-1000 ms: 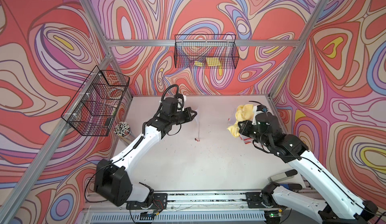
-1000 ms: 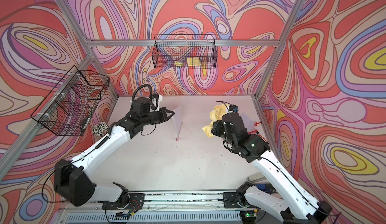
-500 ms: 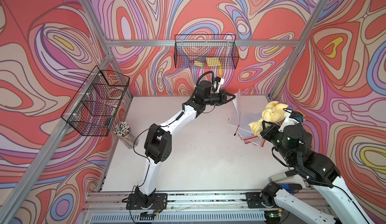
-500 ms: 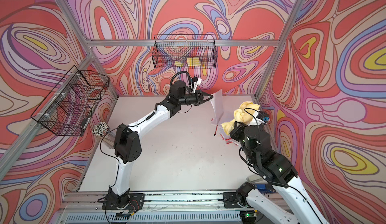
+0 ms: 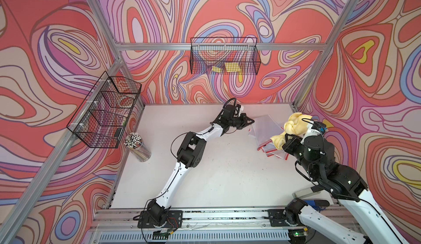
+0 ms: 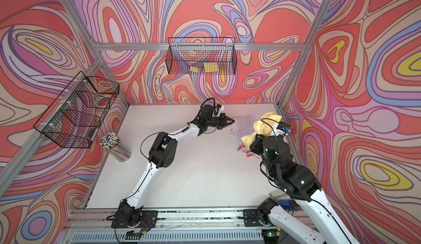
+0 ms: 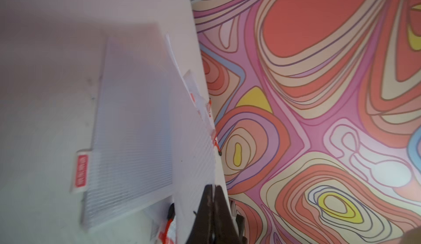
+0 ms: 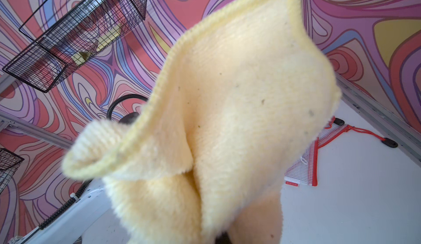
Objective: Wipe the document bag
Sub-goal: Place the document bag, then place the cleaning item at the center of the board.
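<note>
As wrist view shows, left gripper (image 7: 213, 189) pinches document bag (image 7: 196, 154) | right gripper (image 5: 286, 140) clamps cloth (image 8: 239, 106)

Right wrist view: yellow cloth (image 8: 239, 106) hides most of the document bag (image 8: 303, 160).

fluffy yellow cloth (image 8: 239, 108); ribbed translucent plastic document bag (image 7: 136, 129).

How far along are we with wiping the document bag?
Done: left end effector pinches the document bag by its edge; right end effector grips the yellow cloth. In hand: cloth poised over the bag, contact unclear. Left: probably letting go of the bag on the pile and putting down the cloth.
</note>
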`<state>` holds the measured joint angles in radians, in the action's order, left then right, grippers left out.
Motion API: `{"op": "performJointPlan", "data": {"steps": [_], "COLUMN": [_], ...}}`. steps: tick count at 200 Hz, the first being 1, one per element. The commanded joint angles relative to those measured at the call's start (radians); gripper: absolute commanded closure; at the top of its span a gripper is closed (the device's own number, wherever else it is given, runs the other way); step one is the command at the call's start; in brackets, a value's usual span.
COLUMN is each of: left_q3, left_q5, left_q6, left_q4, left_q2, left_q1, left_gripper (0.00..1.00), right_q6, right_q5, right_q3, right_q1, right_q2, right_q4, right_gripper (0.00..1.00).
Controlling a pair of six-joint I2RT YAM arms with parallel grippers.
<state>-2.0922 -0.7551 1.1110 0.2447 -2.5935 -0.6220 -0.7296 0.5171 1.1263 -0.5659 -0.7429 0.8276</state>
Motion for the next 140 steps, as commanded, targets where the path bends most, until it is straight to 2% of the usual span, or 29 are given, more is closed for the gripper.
{"op": "performJointPlan", "data": {"steps": [1,11,28,47,71,87,115,140], "left_q3": [0.096,0.151,0.221,0.348,0.545,0.643,0.766,0.938], "left_q5": [0.048,0.087,0.176,0.322,0.558,0.657,0.874,0.951], "left_q6": [-0.09,-0.15,-0.271,-0.377,-0.468,-0.519,-0.563,-0.577], "left_q4": [-0.063,-0.12,-0.255,-0.329,-0.352,-0.367,-0.483,-0.47], "left_q2": [0.082,0.117,0.186,0.312,0.55,0.696,0.918,1.14], "left_q1": [-0.004,-0.004,-0.002,-0.001,0.005,0.006,0.008,0.029], "left_gripper": [0.89,0.72,0.31,0.11,0.01,0.01,0.01,0.01], "right_q6": [0.015,0.014,0.026,0.039,0.04,0.044,0.063,0.09], "right_q5": [-0.002,-0.006,-0.036,-0.093,-0.163,-0.241,-0.298,-0.338], "right_q3": [-0.023,-0.032,-0.047,-0.058,-0.086,-0.112,-0.084,0.012], "right_q1": [0.003,0.003,0.003,0.003,0.003,0.003,0.003,0.003], "right_q2": [-0.035,-0.06,-0.12,-0.218,-0.358,-0.459,-0.677,-0.918], "right_q4": [-0.01,-0.021,-0.051,-0.083,-0.142,-0.234,-0.343,-0.399], "right_gripper": [1.0,1.0,1.0,1.0,1.0,1.0,1.0,1.0]}}
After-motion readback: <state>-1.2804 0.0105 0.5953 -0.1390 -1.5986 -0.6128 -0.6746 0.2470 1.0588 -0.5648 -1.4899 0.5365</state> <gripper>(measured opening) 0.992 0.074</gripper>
